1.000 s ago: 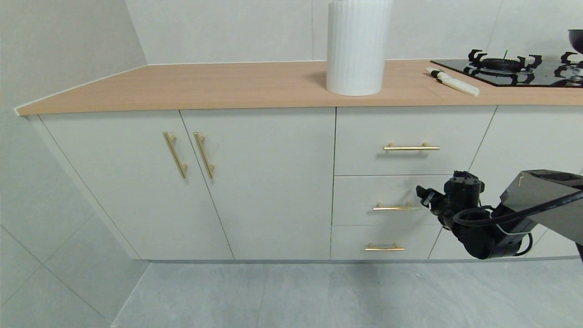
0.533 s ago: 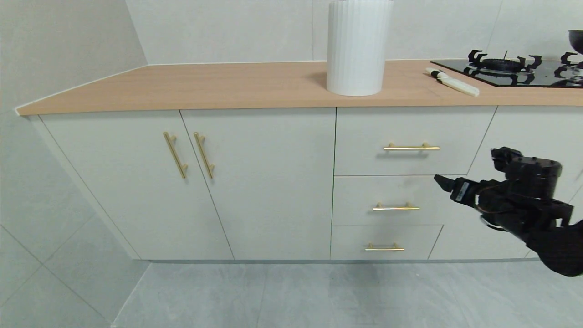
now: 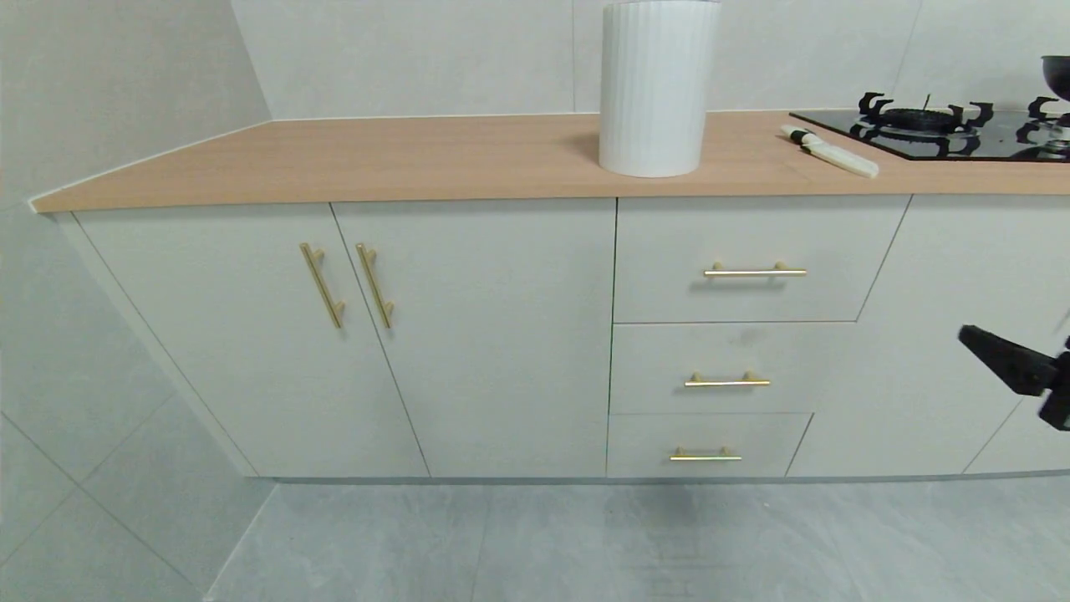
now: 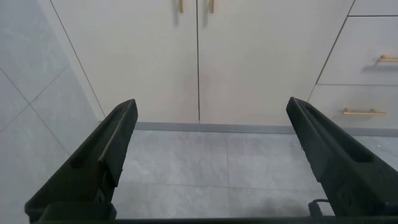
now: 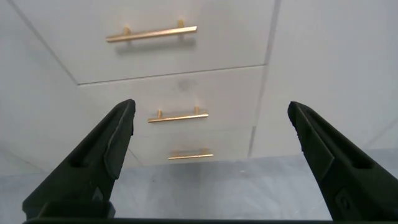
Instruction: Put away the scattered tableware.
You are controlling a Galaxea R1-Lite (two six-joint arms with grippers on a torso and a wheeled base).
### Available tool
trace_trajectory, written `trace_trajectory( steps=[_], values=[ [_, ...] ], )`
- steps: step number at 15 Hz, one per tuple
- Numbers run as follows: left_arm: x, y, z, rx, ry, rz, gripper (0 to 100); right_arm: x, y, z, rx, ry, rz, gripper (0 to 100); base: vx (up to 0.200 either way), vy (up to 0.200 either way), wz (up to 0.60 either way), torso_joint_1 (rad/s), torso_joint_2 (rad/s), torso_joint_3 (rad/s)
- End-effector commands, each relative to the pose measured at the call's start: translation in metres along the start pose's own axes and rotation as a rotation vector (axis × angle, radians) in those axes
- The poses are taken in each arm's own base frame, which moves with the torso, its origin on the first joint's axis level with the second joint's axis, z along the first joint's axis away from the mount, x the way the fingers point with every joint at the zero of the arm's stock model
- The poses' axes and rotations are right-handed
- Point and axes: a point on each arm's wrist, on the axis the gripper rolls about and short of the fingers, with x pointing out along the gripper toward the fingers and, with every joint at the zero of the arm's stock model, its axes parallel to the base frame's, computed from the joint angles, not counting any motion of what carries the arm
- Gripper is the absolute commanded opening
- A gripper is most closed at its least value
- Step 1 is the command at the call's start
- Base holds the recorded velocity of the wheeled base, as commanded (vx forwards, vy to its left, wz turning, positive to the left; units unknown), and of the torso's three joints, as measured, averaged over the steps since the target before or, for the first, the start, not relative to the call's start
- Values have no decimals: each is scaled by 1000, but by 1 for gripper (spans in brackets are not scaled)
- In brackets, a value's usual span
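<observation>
Wooden countertop (image 3: 376, 159) runs across the head view, and on it, well toward the right end, lies the task's utensil (image 3: 829, 150): pale, slim and knife-like, with a dark band near one end. It rests flat between the white ribbed container (image 3: 656, 88) and the black hob (image 3: 936, 130), just beside the hob's front left corner. Its long axis runs diagonally. The banded end points back toward the wall and the container, and the longer pale end points toward the countertop's front edge and the right. Nothing touches it.

Below the countertop, the head view takes in two cabinet doors (image 3: 334, 334) with gold bar handles and a stack of three drawers (image 3: 736, 368), all closed. At its right edge, level with the middle drawer, one dark finger (image 3: 999, 358) of the right arm pokes in.

From the right wrist camera, the right gripper (image 5: 210, 104) has its fingers spread wide with nothing between them. It faces the drawer fronts, whose three gold handles (image 5: 178, 116) stack up between the fingers.

From the left wrist camera, the left gripper (image 4: 210, 106) is likewise spread wide and empty. It sits low in front of the seam between the cabinet doors, with grey floor tiles (image 4: 205, 168) beneath and the drawer handles off to one side. Both grippers are well apart from the utensil.
</observation>
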Motion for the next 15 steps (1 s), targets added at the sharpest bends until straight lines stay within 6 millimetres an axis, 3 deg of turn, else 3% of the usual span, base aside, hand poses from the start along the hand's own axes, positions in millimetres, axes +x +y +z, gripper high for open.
trace_trajectory(
  steps=[1,2,3,7,10,13,15],
  values=[
    [0,0,0,0,0,0,100,-77,-13,4,-12,-113,13,100,0,0,0,0,0,0],
    [0,0,0,0,0,0,100,-112,-20,-7,-30,-105,22,100,0,0,0,0,0,0],
    [0,0,0,0,0,0,100,-126,-23,-15,-35,-98,38,100,0,0,0,0,0,0],
    [0,0,0,0,0,0,100,-163,-32,-53,-42,-107,80,100,0,0,0,0,0,0],
    [0,0,0,0,1,1,100,-168,-36,-86,-172,-121,59,100,0,0,0,0,0,0],
    [0,0,0,0,0,0,100,-164,-37,-94,-173,-87,38,100,0,0,0,0,0,0],
    [0,0,0,0,1,0,100,-164,-38,-95,-176,-80,-75,100,0,0,0,0,0,0]
  ],
)
